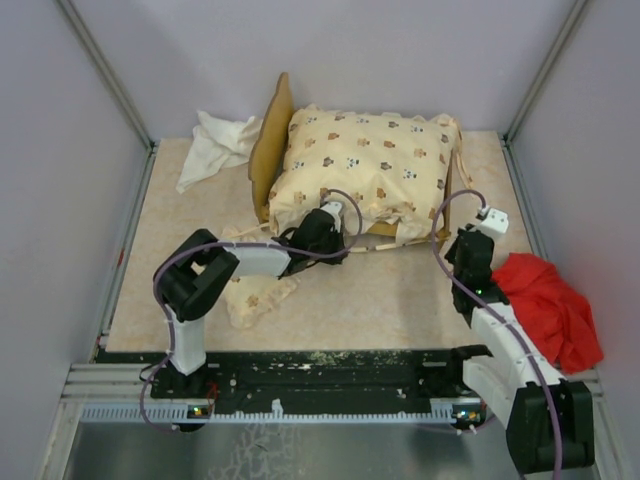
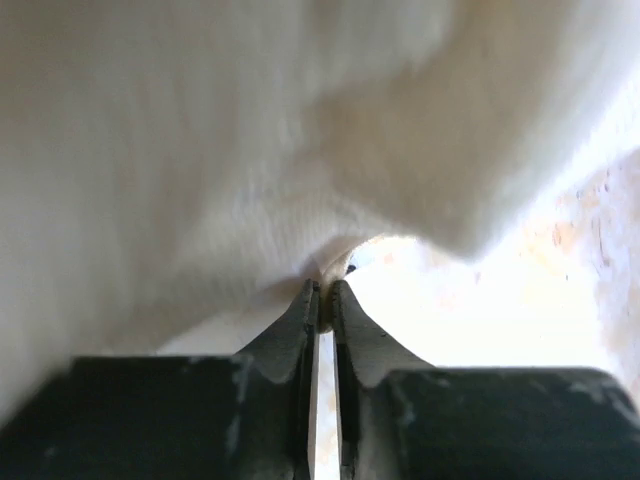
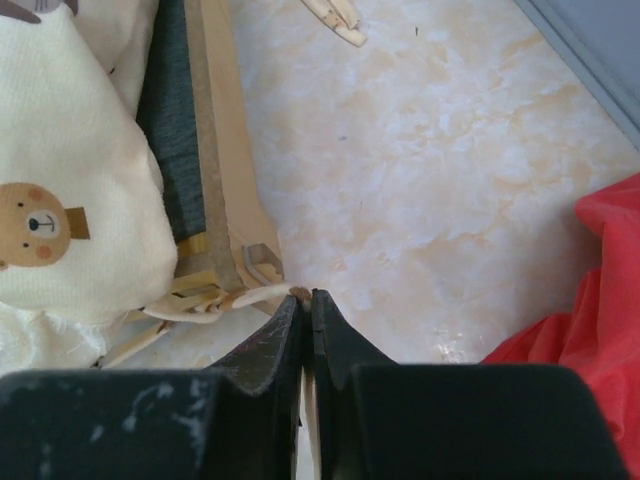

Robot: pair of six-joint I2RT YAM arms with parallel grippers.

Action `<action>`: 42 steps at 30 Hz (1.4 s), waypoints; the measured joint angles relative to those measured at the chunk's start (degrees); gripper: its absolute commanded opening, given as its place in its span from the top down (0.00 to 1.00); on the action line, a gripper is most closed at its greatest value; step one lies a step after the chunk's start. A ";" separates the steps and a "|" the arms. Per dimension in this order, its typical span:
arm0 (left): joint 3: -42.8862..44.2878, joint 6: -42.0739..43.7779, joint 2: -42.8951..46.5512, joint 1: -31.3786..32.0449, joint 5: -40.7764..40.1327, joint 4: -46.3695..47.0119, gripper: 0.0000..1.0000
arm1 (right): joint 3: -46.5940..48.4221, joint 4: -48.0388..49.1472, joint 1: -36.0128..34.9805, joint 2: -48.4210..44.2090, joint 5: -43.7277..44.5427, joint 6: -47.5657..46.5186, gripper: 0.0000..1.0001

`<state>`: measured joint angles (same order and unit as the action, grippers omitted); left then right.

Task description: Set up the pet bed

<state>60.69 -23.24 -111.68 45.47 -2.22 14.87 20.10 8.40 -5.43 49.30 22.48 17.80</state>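
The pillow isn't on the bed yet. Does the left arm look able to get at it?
Probably yes, though not right now. The pillow lies uncovered on the table beside the left arm, but the left gripper is shut on the cushion and would have to let go first.

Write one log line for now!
left pincer: shut on cushion | right pincer: shut by bed frame | pillow: on table

Cushion [image 1: 365, 165] atop bed frame [image 1: 268, 140], middle of the desk [image 1: 400, 300]!
Pillow [image 1: 258, 298] lies before it, leftward; rear cloth [image 1: 215, 145] behind-left, side cloth [image 1: 550, 305] off right.
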 measured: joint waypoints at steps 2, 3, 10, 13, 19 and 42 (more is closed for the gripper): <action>-1.29 -0.55 1.38 0.04 1.53 -0.81 0.66 | 2.58 -3.10 0.00 0.81 -0.39 1.36 0.74; -1.77 -0.52 2.25 0.09 2.08 -1.46 0.63 | 4.31 -5.49 0.00 1.05 -0.42 2.05 0.73; -2.78 -1.22 11.39 0.52 5.03 -5.07 0.52 | 9.42 -14.71 0.24 -3.28 -5.73 11.56 0.62; -2.75 -1.25 14.62 0.55 5.18 -5.09 0.49 | 9.42 -16.65 -2.12 -6.03 -6.21 16.15 0.62; -2.75 -1.22 16.11 0.31 3.96 -5.40 0.46 | 9.42 -16.52 -16.76 -4.39 -0.22 25.57 0.49; -4.28 -3.85 12.04 -4.42 12.26 6.16 0.44 | 12.24 -0.66 -25.20 22.47 13.75 36.54 1.00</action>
<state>56.40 -27.09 -99.63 41.06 10.04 21.04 32.34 7.75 -30.63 71.77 36.23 54.35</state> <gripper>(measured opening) 0.551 0.010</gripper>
